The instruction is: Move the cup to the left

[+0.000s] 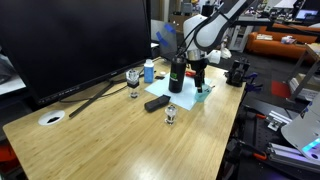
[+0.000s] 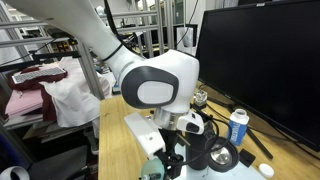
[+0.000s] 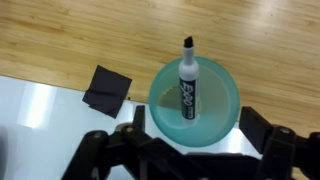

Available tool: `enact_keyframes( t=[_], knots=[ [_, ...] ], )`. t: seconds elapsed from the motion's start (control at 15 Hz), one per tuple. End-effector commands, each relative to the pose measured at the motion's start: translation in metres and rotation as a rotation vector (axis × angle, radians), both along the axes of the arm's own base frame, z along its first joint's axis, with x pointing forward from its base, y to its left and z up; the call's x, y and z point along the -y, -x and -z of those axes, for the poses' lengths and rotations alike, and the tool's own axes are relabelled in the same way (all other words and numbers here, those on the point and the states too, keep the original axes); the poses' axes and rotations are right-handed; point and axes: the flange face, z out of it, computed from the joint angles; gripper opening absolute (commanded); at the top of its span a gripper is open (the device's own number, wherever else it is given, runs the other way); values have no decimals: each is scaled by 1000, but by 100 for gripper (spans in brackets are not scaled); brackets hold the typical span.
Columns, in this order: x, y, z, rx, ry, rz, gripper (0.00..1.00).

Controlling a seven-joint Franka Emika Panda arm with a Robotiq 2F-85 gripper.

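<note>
In the wrist view the translucent light-teal cup (image 3: 194,100) stands upright on a white sheet (image 3: 40,110), with a black Expo marker (image 3: 187,80) upright inside it. My gripper (image 3: 195,118) is open. Its two fingers straddle the cup, one close to each side of the rim, and a thin gap shows on the left. In an exterior view the gripper (image 1: 199,70) hangs over the cup (image 1: 200,89), just right of the tall black bottle (image 1: 176,75). In an exterior view the arm hides most of the cup (image 2: 152,171).
A clear stemmed glass (image 1: 133,80), a blue-and-white bottle (image 1: 149,71), a black remote (image 1: 157,102), a small glass object (image 1: 171,113) and a white ring (image 1: 52,117) are on the wooden table. A large monitor (image 1: 70,40) stands behind. A black square (image 3: 105,88) lies beside the cup.
</note>
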Motion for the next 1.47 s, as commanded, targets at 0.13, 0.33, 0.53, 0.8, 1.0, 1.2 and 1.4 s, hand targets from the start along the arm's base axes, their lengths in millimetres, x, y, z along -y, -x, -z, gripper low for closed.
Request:
enact_keyframes(
  t=[0.13, 0.33, 0.53, 0.8, 1.0, 1.2, 1.4],
  knots=[
    [7, -2, 1, 9, 13, 10, 57],
    [8, -1, 2, 9, 12, 15, 52],
    [8, -1, 2, 7, 11, 14, 52],
    [7, 5, -7, -10, 19, 24, 52],
    [8, 11, -18, -18, 12, 51, 52],
    [7, 16, -39, -23, 3, 63, 52],
    [-1, 16, -62, 0, -21, 40, 52]
  ],
)
